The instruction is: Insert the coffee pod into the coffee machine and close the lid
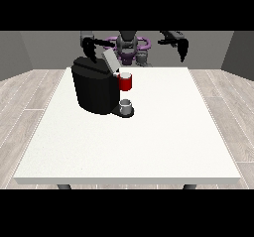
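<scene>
A black coffee machine [94,88] stands on the white table [149,132] at its far left. Its grey lid [110,60] is tilted up and open. A red pod holder [125,82] juts from the machine's front, and a small grey cup [126,105] sits on the drip tray below it. I cannot pick out the coffee pod itself. The hand at the view's left [90,49] hangs just behind the machine's top, fingers pointing down. The hand at the view's right [183,47] is raised over the table's far right edge, fingers hanging straight, holding nothing.
The robot's torso [130,46] stands behind the table's far edge. Wooden floor surrounds the table.
</scene>
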